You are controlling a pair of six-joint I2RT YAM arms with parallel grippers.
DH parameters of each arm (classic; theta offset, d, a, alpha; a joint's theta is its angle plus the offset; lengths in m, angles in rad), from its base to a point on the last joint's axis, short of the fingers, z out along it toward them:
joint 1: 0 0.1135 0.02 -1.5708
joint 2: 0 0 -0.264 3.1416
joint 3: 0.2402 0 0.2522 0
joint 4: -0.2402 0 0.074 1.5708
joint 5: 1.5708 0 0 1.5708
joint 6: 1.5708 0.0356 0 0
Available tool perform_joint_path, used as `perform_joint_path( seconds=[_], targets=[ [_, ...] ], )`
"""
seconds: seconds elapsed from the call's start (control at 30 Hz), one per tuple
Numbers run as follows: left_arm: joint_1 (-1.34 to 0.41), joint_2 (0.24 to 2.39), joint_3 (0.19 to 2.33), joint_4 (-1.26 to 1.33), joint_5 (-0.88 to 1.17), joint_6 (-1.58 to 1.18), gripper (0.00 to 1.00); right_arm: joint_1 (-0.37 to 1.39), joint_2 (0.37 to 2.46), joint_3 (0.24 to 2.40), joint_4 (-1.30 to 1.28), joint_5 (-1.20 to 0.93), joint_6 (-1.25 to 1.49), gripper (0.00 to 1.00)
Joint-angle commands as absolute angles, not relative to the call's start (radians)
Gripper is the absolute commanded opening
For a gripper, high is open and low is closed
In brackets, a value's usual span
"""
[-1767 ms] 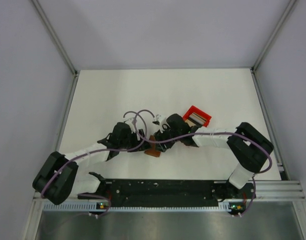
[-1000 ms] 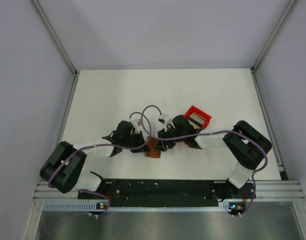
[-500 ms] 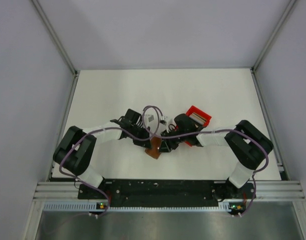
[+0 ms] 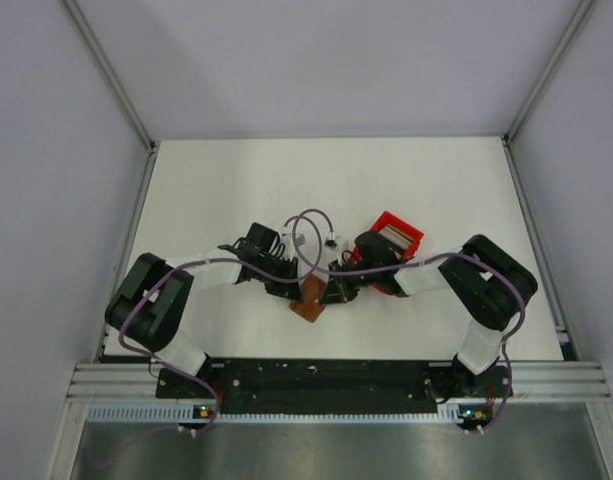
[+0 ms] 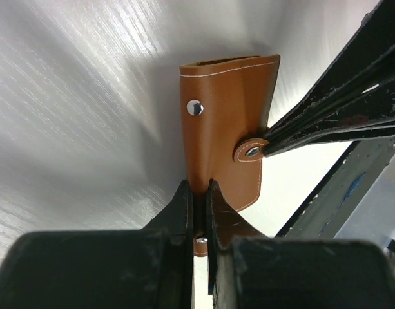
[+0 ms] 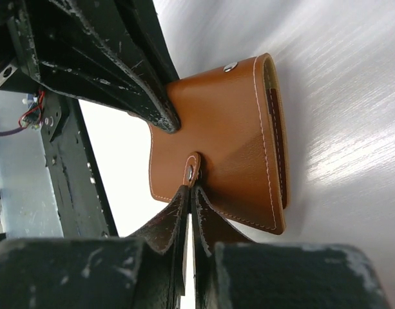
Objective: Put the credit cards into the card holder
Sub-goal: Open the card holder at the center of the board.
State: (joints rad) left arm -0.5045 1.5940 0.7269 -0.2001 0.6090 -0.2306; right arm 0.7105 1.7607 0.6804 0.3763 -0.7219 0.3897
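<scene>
Gripping the card holder (image 4: 308,300) from opposite sides, the two end effectors meet near the middle of the table (image 4: 436,180), just in front of the arm bases. The left end effector (image 5: 198,206) has its jaws drawn narrow and clamped on the brown holder's lower edge, with leather showing between the black fingers. The right end effector (image 6: 189,193) is pinched nearly closed on the small closing tab (image 6: 192,168), which stands out from the holder's face. A metal snap stud (image 5: 194,107) sits bare on the outer flap, so the tab is not fastened. The holder is folded, its stitched open edge turned away from the left wrist camera. The credit cards (image 4: 390,237) lie stacked in the red bin (image 4: 406,226), just behind the right wrist and apart from the holder.
</scene>
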Motion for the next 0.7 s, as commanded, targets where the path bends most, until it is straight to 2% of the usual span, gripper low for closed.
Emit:
perform_joint_path(
  seconds=[0.0,0.2,0.67],
  targets=[
    [-0.511,1.585,0.690,-0.009,0.511,-0.342,0.00,0.741,1.707,0.640,0.497,-0.842,0.385,0.00],
    [-0.463,1.565,0.623,0.097,0.408,-0.486,0.00,0.747,1.620,0.563,0.509,-0.845,0.338,0.00],
    [-0.460,1.583,0.644,0.075,0.293,-0.531,0.00,0.842,1.609,0.600,0.305,-0.865,0.192,0.00]
  ],
)
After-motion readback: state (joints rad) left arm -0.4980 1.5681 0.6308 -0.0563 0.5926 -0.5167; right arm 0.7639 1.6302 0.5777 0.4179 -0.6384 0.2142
